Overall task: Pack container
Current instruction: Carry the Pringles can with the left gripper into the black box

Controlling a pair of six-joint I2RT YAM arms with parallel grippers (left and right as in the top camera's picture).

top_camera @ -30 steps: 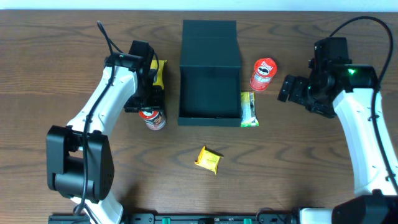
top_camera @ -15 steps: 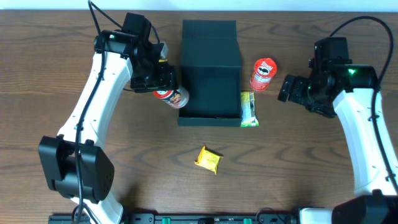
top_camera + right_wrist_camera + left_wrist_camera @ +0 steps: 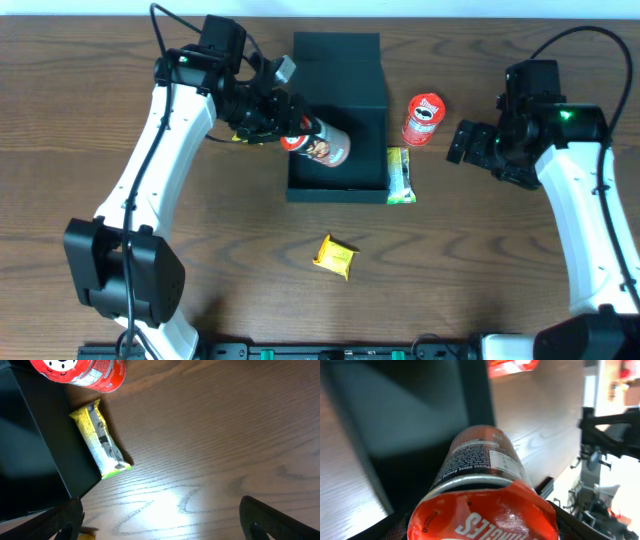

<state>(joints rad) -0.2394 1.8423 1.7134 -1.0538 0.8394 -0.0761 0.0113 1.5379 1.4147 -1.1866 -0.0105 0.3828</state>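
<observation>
The container (image 3: 350, 178) is a dark square box in the middle of the table, its lid (image 3: 337, 70) flipped open toward the back. My left gripper (image 3: 290, 135) is shut on a dark snack can (image 3: 326, 148) with a red lid. The can hangs tilted over the box's left half. In the left wrist view the can (image 3: 480, 465) fills the space between my fingers, with the container's dark inside (image 3: 395, 410) behind it. My right gripper (image 3: 470, 143) hovers right of the container, open and with nothing in it (image 3: 165, 525).
A red snack can (image 3: 423, 120) lies just right of the lid. A green packet (image 3: 399, 175) rests against the container's right wall. A yellow packet (image 3: 335, 256) lies in front of the box. The right wrist view shows the red can (image 3: 80, 372) and green packet (image 3: 100, 440).
My left arm lifted the dark can off the table left of the container and carried it right, over the open box. The right arm has not moved.
</observation>
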